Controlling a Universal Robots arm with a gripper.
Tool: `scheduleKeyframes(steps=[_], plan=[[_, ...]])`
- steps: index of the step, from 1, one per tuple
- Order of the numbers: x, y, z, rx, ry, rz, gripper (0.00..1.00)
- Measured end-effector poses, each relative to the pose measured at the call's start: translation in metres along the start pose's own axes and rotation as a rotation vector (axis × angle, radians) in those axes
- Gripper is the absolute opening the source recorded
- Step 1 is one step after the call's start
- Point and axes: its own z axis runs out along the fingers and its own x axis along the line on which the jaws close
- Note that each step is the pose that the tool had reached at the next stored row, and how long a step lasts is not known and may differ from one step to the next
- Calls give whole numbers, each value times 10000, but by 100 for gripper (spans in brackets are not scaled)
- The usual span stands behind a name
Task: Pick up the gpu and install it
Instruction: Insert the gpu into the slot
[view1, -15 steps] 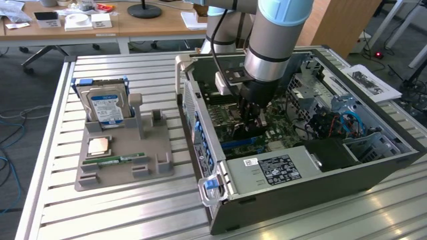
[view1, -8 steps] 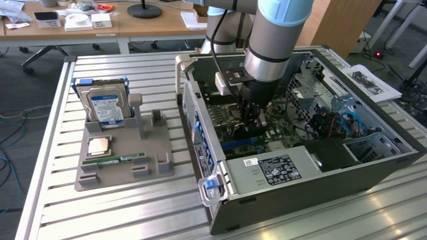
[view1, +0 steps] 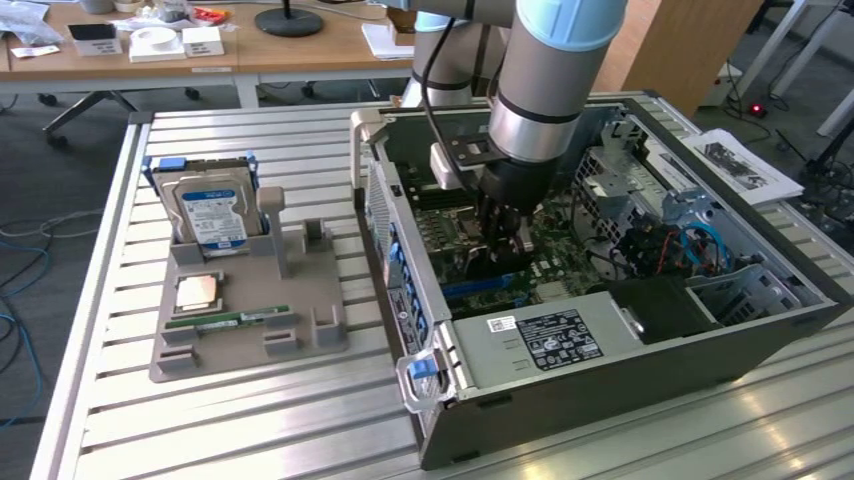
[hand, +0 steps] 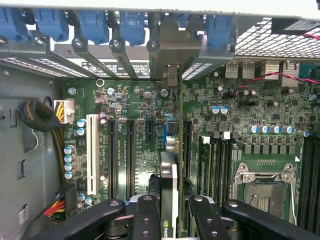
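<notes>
The gpu (hand: 169, 165) stands on edge inside the open computer case (view1: 641, 375), seen edge-on in the wrist view. It runs along the expansion slots of the green motherboard (hand: 130, 100). Its pale metal bracket (hand: 175, 47) sits at the case's rear slot openings. My gripper (hand: 172, 220) is shut on the card's upper edge, with one black finger (hand: 147, 215) on each side. In the exterior view my gripper (view1: 505, 235) reaches straight down into the case, and the gpu (view1: 483, 265) shows dark below it. Whether the card is fully seated I cannot tell.
A grey holder tray (view1: 314, 300) on the slatted table at the exterior view's left carries a hard drive (view1: 207, 210), a processor chip (view1: 198, 292) and a RAM stick (view1: 247, 320). Inside the case are the power supply (view1: 561, 335), a CPU socket (hand: 262, 187) and cable bundles (hand: 37, 117).
</notes>
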Motion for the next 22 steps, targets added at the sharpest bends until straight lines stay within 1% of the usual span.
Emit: scheduleKeyframes(steps=[3,22], plan=[[-1,0,-15,0,0,0,27],[3,-8,-15,0,2,20,27]])
